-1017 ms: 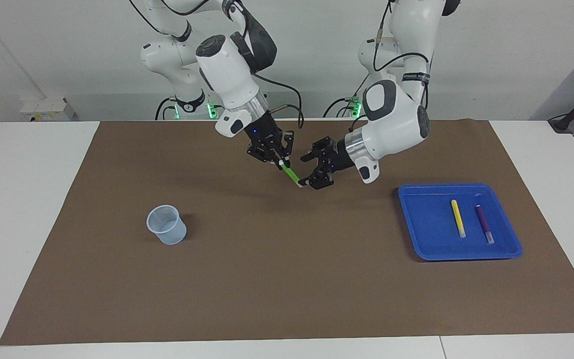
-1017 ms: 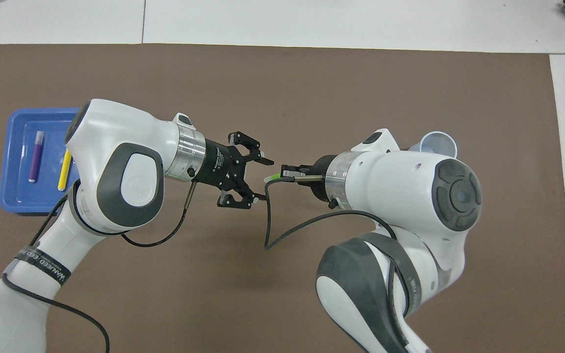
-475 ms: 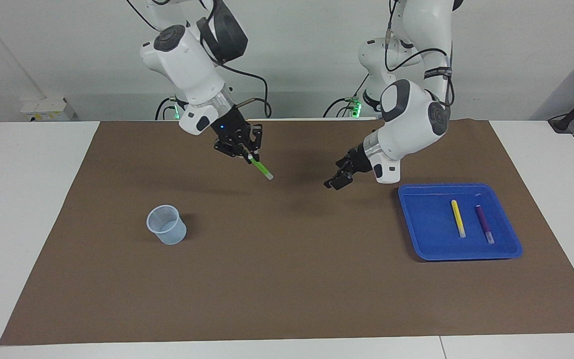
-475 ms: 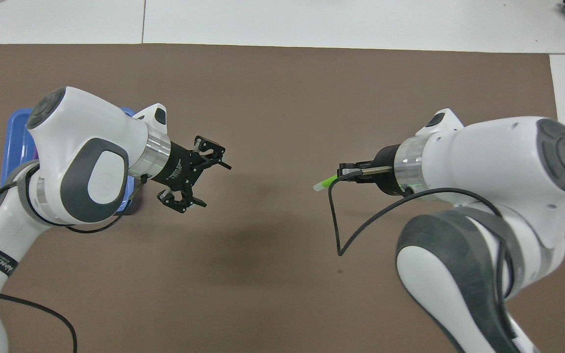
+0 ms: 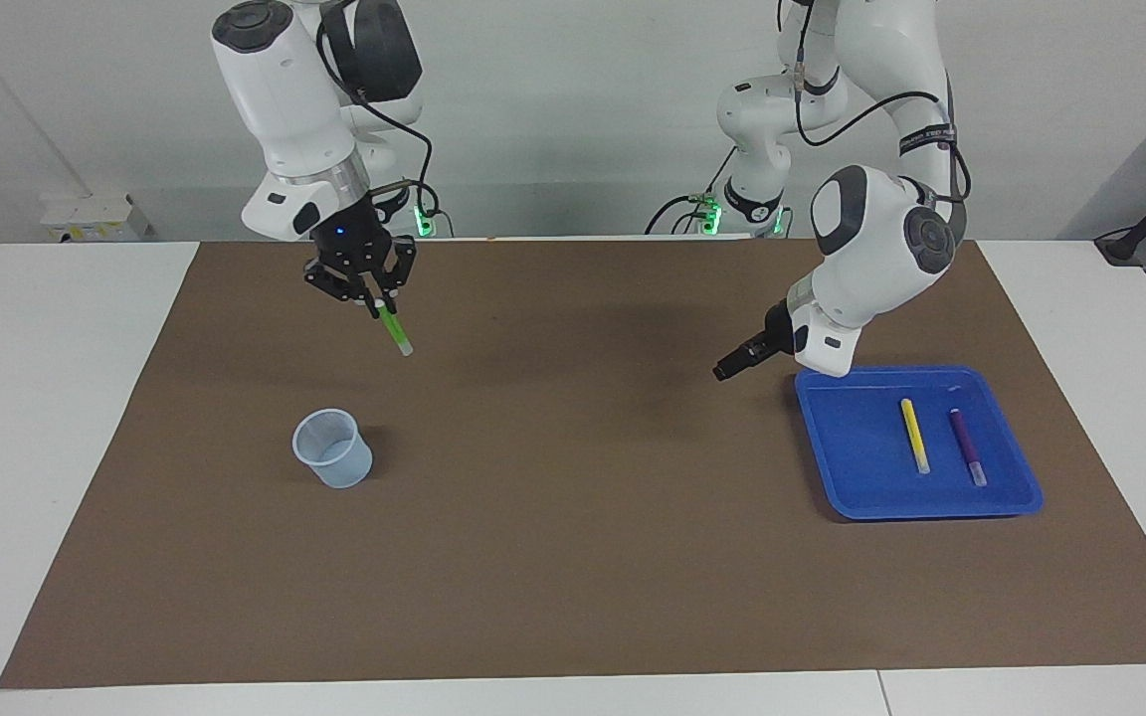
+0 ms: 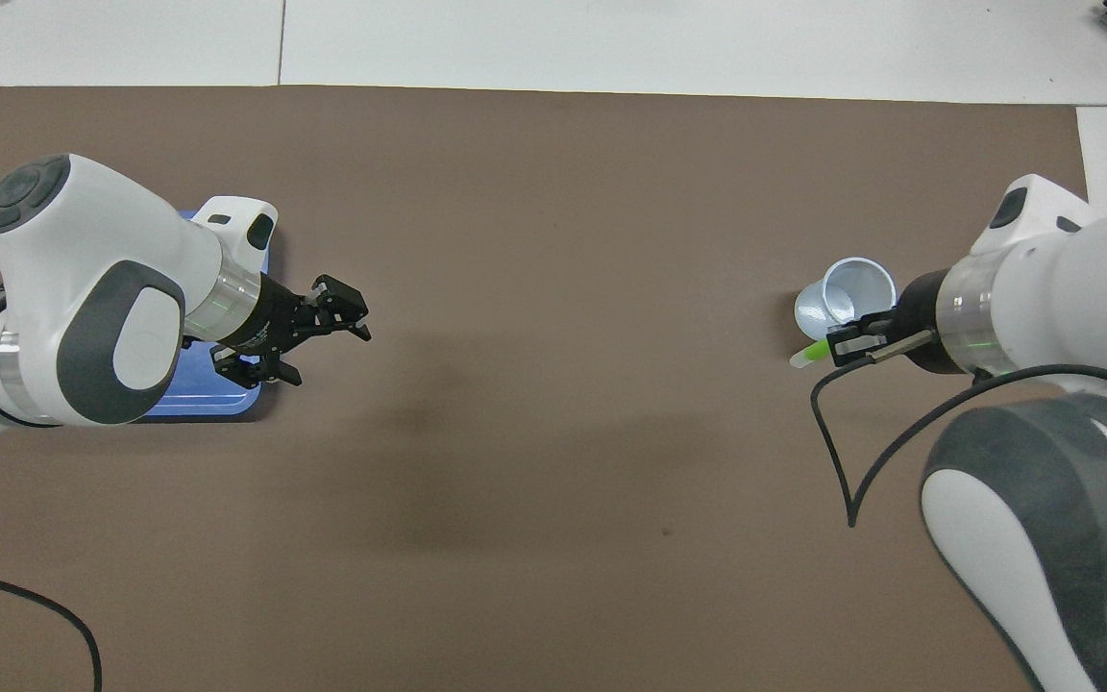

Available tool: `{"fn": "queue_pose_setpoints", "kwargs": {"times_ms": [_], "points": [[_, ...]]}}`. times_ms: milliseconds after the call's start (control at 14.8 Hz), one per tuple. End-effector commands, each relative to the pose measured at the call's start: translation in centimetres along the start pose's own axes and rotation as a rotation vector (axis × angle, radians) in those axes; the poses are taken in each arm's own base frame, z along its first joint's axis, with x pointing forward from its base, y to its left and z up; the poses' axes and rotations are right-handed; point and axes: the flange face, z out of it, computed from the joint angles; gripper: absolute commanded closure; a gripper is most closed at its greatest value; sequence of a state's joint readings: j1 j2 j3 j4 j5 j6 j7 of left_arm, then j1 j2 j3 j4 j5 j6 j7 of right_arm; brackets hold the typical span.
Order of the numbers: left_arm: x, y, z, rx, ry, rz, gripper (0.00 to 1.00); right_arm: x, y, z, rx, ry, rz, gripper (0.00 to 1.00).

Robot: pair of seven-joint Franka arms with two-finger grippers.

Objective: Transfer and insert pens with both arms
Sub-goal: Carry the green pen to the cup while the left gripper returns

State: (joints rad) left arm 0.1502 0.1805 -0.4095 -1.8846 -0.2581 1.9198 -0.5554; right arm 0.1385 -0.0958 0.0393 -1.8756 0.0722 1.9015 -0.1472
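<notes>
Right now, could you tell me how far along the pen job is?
No pen is in the cup yet. The right gripper holds the green pen in the air. The open left gripper is beside the tray, where yellow pen and purple pen remain.

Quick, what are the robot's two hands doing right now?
Left gripper: open, holding nothing, up over the mat beside the blue tray.
Right gripper: shut on the green pen, up in the air near the cup.

Two high cameras, half a turn apart.
One faces the robots across the table; one looks steeply down; both show the brown mat (image 5: 573,557).
</notes>
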Motion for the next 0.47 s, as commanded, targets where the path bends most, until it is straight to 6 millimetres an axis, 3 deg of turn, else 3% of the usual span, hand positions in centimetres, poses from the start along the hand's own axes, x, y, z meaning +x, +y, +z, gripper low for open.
{"fn": "queue_pose_setpoints", "kwargs": {"times_ms": [0,136,271,407], "points": [[1.0,-2.9,-1.3,0.058,0.061,0.163,0.00,-0.5,4.6,-0.1,-0.053,0.001,-0.107,1.00],[3.5,-4.9,-2.7,0.073,0.159,0.323,0.00,-0.5,7.6,0.0,-0.093,0.038,-0.163,1.00],[5.6,-7.1,-4.0,0.099,0.235,0.431,0.00,-0.1,8.5,0.7,-0.100,0.051,-0.179,1.00],[6.6,-7.9,-4.3,0.160,0.279,0.530,0.00,0.5,8.7,1.5,-0.104,0.066,-0.176,1.00]]}}
